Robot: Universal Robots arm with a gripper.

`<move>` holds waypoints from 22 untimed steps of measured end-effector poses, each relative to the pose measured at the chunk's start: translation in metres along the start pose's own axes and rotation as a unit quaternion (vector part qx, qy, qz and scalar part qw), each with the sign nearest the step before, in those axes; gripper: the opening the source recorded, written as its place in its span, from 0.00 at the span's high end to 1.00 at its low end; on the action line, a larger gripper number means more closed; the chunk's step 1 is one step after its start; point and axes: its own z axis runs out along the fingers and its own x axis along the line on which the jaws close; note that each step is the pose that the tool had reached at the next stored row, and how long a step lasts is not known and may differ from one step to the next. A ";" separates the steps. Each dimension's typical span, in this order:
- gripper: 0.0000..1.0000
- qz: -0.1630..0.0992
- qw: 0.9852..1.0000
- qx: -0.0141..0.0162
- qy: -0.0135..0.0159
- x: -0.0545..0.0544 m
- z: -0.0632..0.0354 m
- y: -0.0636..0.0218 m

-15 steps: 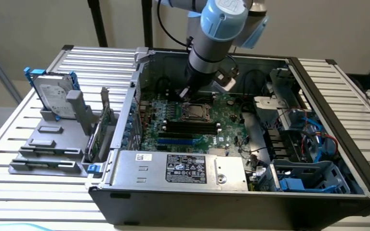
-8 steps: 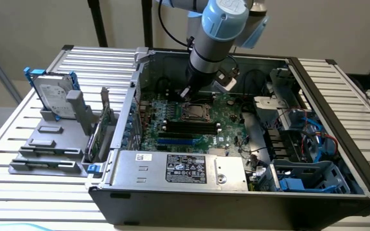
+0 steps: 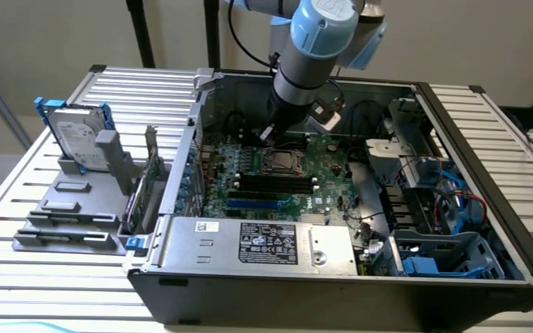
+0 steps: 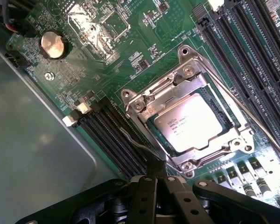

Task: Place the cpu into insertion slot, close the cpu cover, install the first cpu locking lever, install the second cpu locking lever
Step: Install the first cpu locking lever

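One open computer case (image 3: 341, 298) holds a green circuit board (image 4: 144, 37). Set in that board, the insertion slot (image 4: 218, 106) holds the cpu (image 4: 189, 121), pale face up. The cpu cover (image 4: 177, 88) lies flat on the slot, framing the chip. The gripper (image 4: 155, 164), fingers pressed together, sits at the slot's corner, its tip at the end of a thin wire lever (image 4: 135, 142).

A slatted metal table (image 3: 26, 291) carries an open computer case (image 3: 341, 300) and a grey rack (image 3: 70, 215).
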 end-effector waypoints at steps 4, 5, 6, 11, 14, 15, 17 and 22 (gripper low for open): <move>0.89 0.000 1.000 0.000 0.000 0.001 0.0007 0.0001; 0.89 0.000 1.000 0.000 0.000 0.001 0.0009 0.0004; 0.89 0.000 1.000 0.000 0.000 0.002 0.0008 0.0007; 0.89 0.000 1.000 0.000 0.000 0.002 -0.0010 0.0000; 0.89 0.000 1.000 0.000 0.000 0.000 -0.0047 -0.0038; 0.89 -0.001 1.000 0.000 -0.001 -0.002 -0.0059 -0.0055; 0.89 -0.001 1.000 0.000 0.000 -0.005 -0.0071 -0.0087; 0.89 -0.002 1.000 0.000 -0.001 -0.007 -0.0077 -0.0096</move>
